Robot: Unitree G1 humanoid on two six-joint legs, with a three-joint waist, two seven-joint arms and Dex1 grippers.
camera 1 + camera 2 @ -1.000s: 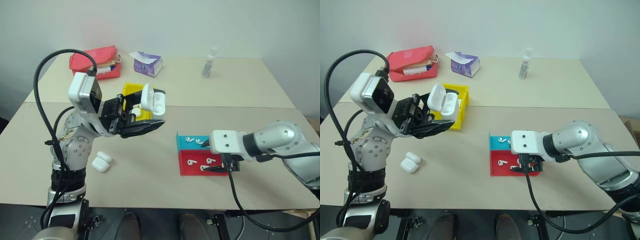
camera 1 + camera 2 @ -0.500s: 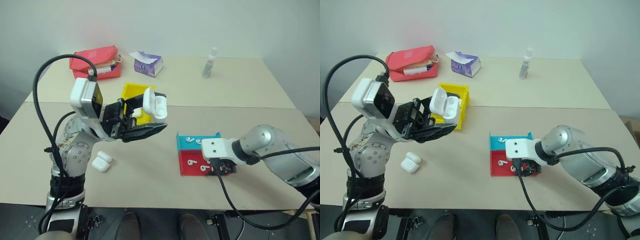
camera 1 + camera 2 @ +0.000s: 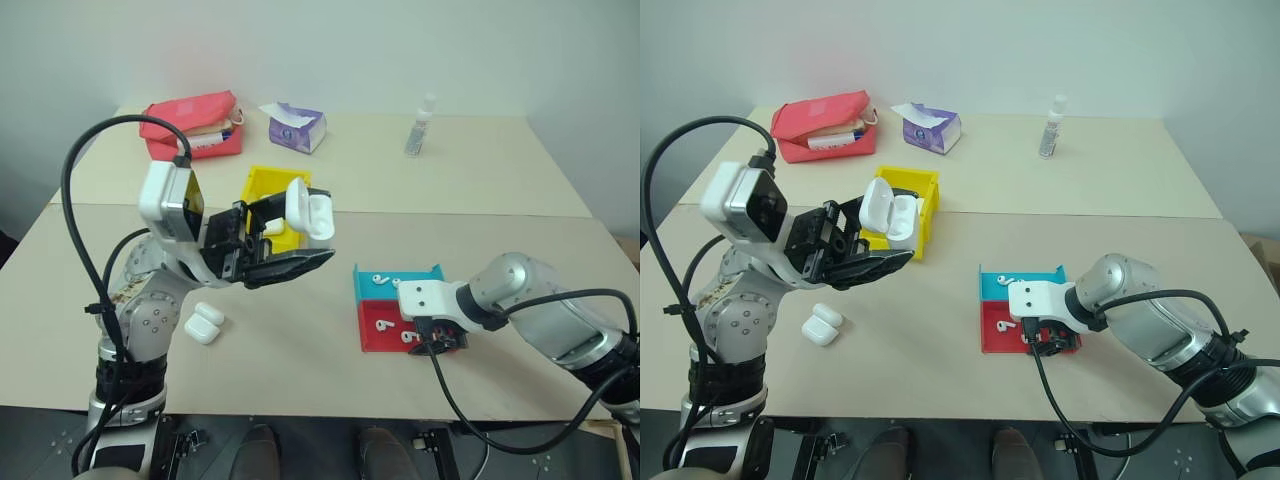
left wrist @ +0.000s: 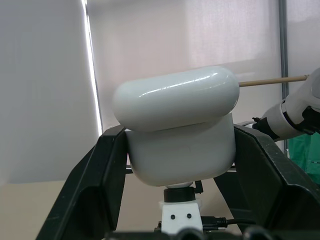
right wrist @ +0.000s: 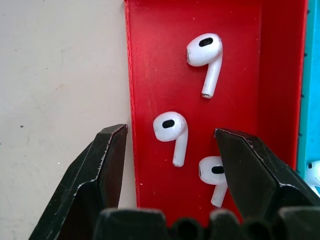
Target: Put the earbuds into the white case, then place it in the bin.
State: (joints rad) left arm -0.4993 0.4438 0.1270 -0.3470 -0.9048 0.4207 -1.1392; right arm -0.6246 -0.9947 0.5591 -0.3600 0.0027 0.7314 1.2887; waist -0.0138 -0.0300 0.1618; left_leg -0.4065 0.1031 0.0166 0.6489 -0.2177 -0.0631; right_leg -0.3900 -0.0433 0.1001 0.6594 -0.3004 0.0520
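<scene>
Right wrist view: right claw [image 5: 170, 165] wide, downward over earbuds [image 5: 171, 129]; left wrist view: left claw [image 4: 180, 165] raised, clamping white case [image 4: 177, 125].

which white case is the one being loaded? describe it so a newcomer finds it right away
Start at the yellow bin near the middle of the table. Just in front of it the left gripper holds the white case up in the air. Its lid is flipped open, while the other white case lies closed on the table, lower and further left.
</scene>
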